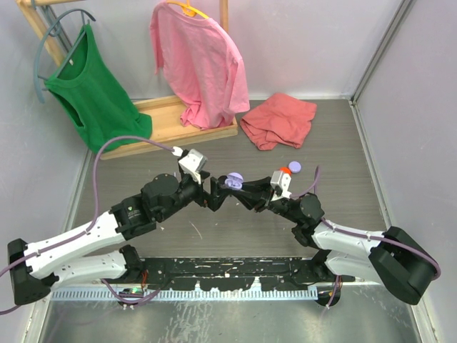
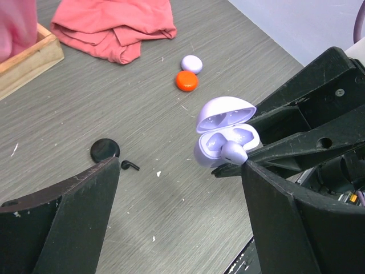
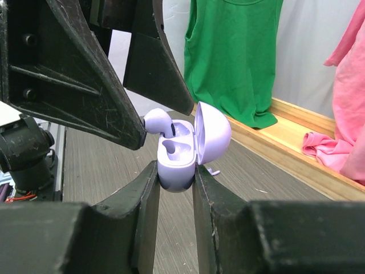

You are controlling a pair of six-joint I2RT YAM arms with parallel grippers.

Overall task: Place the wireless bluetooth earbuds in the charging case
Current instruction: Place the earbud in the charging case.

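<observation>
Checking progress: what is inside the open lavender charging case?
One lavender earbud stands in one socket of the lavender plastic charging case, head protruding. The other socket looks empty. The bud's lower part is hidden.

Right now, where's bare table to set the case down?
Bare table right of the red cloth and orange disc, out to the edge. Also between cloth and black disc. Crowded mid-table around the held case.

Left gripper (image 2: 179, 165): jaws wide apart, one finger at each lower corner. Lavender charging case (image 2: 206, 154): lid up, clamped in the right gripper (image 2: 235, 140) (black fingers entering from the right). Lavender earbud (image 2: 234, 152): in the case's near pocket, round head standing proud. Black earbud (image 2: 130, 165): on the table (image 2: 85, 108), just beside a black disc (image 2: 105, 149). Orange disc (image 2: 186, 81) and lavender disc (image 2: 191, 63): touching, near a red cloth (image 2: 114, 28).
</observation>
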